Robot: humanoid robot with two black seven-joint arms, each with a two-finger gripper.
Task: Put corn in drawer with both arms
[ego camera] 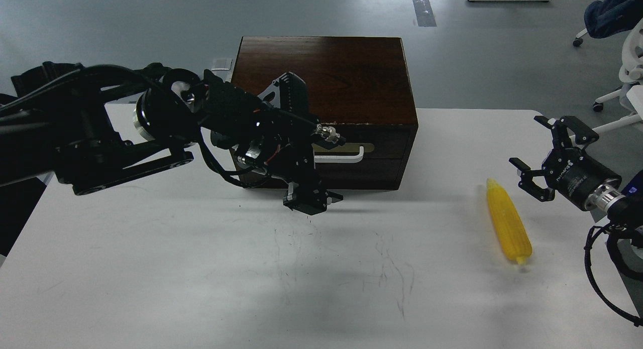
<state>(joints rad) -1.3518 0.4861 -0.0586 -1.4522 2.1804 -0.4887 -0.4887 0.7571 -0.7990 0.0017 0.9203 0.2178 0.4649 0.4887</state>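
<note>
1 head view, facing forward and down

White lettering shows on the black body of the right end effector point(540, 153), but it comes out too small and tilted to read. Nothing else carries legible text.

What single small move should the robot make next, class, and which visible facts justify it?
Probably bring the left gripper up to the white handle to pull: the drawer looks shut, the gripper hangs just in front of it, and the corn lies untouched beside the open right gripper.
</note>
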